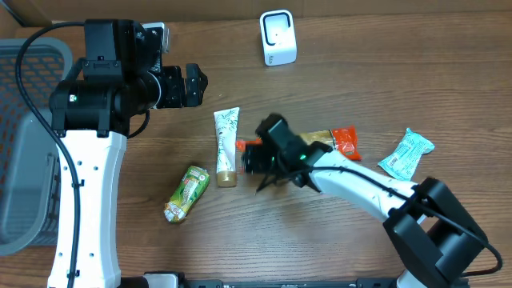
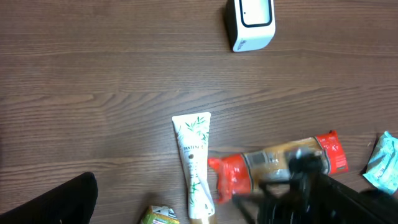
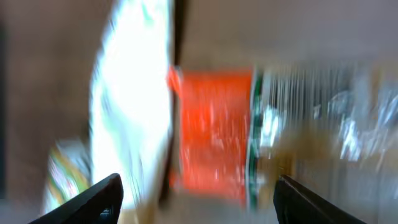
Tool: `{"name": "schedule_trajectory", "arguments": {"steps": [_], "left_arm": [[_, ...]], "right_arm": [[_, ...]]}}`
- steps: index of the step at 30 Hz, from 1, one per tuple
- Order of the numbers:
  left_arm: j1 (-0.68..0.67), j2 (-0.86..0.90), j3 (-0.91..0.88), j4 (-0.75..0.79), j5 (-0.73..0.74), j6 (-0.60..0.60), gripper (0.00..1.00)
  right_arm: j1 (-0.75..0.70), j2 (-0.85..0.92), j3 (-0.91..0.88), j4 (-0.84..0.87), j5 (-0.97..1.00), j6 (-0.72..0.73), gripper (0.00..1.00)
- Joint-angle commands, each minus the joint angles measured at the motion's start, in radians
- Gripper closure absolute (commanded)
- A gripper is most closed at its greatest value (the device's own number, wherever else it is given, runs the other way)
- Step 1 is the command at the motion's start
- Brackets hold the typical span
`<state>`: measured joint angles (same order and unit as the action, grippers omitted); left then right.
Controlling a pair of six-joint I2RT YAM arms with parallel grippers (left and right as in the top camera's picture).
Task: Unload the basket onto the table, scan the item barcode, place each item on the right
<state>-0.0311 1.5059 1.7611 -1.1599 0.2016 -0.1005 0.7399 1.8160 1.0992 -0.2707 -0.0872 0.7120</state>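
Hangs right gripper low over red-ended packet, jaws spread wide either side of its red end, clasping nothing. Holds left gripper up at 10 o'clock on the desk, jaws fully apart and empty. Shows packet lying flat just right of desk centre, white tube just beside it at 9 o'clock, green pouch at 7 o'clock, scanner upright at 12 o'clock, teal sachet at 3 o'clock
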Motion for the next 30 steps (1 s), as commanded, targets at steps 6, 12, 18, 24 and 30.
{"name": "schedule_trajectory", "arguments": {"steps": [6, 12, 18, 24, 30], "left_arm": [[-0.002, 0.005, 0.014, 0.001, -0.002, 0.019, 0.01], [-0.002, 0.005, 0.014, 0.001, -0.003, 0.019, 0.01], [-0.002, 0.005, 0.014, 0.001, -0.002, 0.019, 0.00], [-0.002, 0.005, 0.014, 0.001, -0.002, 0.019, 0.00], [-0.002, 0.005, 0.014, 0.001, -0.003, 0.019, 0.00]], "right_arm": [[-0.081, 0.090, 0.010, 0.105, 0.057, -0.103, 0.21], [-0.188, 0.042, 0.211, -0.229, 0.015, -0.521, 0.00], [-0.299, 0.040, 0.391, -0.570, 0.015, -1.011, 0.00], [-0.360, 0.047, 0.315, -0.646, -0.085, -1.421, 0.00], [-0.401, 0.049, 0.204, -0.626, -0.171, -1.693, 0.01]]}}
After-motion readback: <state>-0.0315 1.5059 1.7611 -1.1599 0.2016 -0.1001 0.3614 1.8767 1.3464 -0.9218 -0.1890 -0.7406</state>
